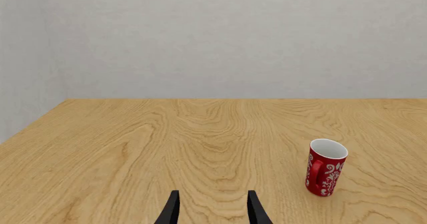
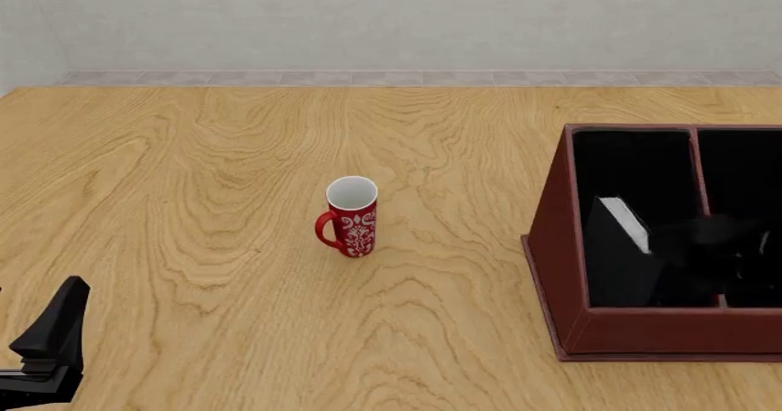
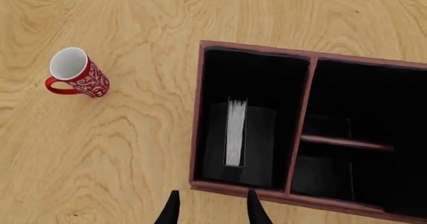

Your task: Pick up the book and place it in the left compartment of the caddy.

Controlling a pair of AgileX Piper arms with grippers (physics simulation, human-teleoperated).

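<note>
book (image 3: 237, 134) sits inside the left compartment (image 3: 250, 79) of the caddy (image 3: 197, 114), page edges up; right gripper (image 3: 211, 209) hovers above, spread and empty; left gripper (image 1: 211, 209) spread too, well away from the red mug (image 1: 325, 167)

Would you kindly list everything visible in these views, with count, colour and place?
mug: one, red with a white pattern and white inside, upright on the table, left of the caddy.
caddy: one, dark red-brown wood with a black interior and dividers, at the right of the table.
left compartment: one, black-lined, long and narrow, spanning the caddy's full depth; it holds the book.
book: one, black covers with white page edges, inside the left compartment.
table: one, light wood grain, under everything.
wall: one, pale grey, behind the table.
left hand: one, black, open, low over the near left table edge.
right hand: one, black, open, above the caddy's near wall.
</note>
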